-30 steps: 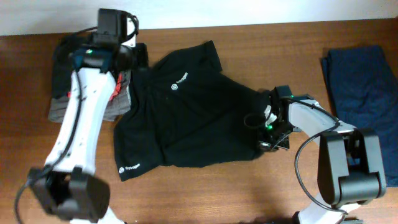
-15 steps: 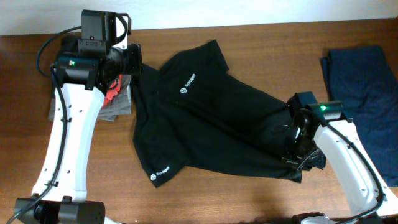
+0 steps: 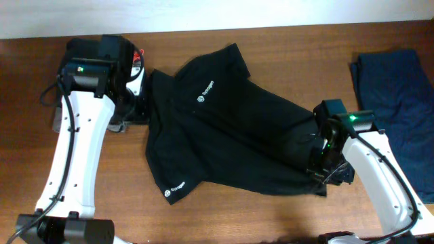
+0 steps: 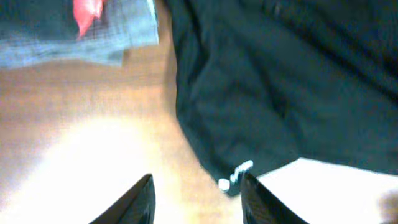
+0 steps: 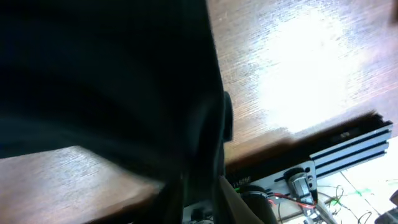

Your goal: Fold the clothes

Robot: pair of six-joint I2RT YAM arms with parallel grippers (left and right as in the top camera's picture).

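the black shirt lies unfolded and rumpled across the middle of the wooden bench. it runs on a slant from its collar end at the back left to its hem at the front right. the small white chest logo faces up, and one sleeve points toward the front edge with white lettering on its hem.

the left claw hangs over bare wood just beside that sleeve. its two fingers are spread apart with nothing between them, so it is open and empty. behind it sits a folded pile of grey cloth with something red on top, close to the shirt's left edge.

the right claw is at the shirt's right end, where the fabric bunches up. in the right wrist view the fingers show in front of the black cloth. i cannot tell whether it is gripping the cloth or just sitting by it.

a dark blue cloth lies by the right edge of the bench, well apart from the shirt.
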